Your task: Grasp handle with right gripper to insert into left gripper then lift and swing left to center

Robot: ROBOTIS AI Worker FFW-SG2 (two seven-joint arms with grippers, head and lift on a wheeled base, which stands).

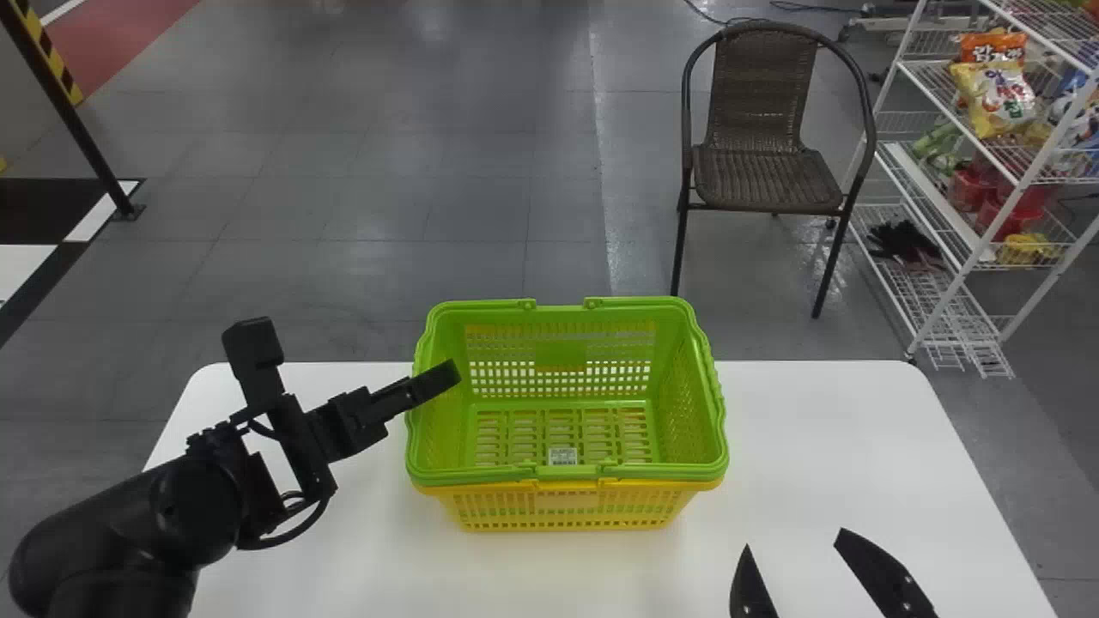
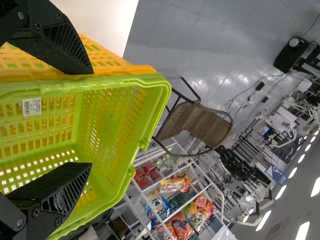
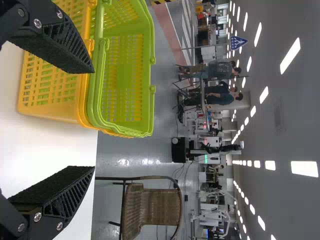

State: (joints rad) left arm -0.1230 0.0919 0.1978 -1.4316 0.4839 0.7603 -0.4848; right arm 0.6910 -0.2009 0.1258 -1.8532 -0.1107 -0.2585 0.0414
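Observation:
A green basket [image 1: 717, 403] sits nested in a yellow basket [image 1: 567, 506] on the table, its handles folded down along the left and right rims. My left gripper [image 1: 349, 353] stands open at the basket's left, one finger overlapping the left rim; contact cannot be told. In the left wrist view the green basket [image 2: 115, 115] lies beyond the open left gripper [image 2: 91, 117]. My right gripper [image 1: 794, 542] is open and empty near the front edge, right of the baskets. From the right wrist view, the right gripper [image 3: 93, 120] has the green basket [image 3: 120, 80] beyond one finger.
The white table [image 1: 824, 429] extends on both sides of the baskets. Past its far edge stand a brown wicker chair [image 1: 764, 172] and, at the right, a white wire shelf [image 1: 970, 266] with snack bags.

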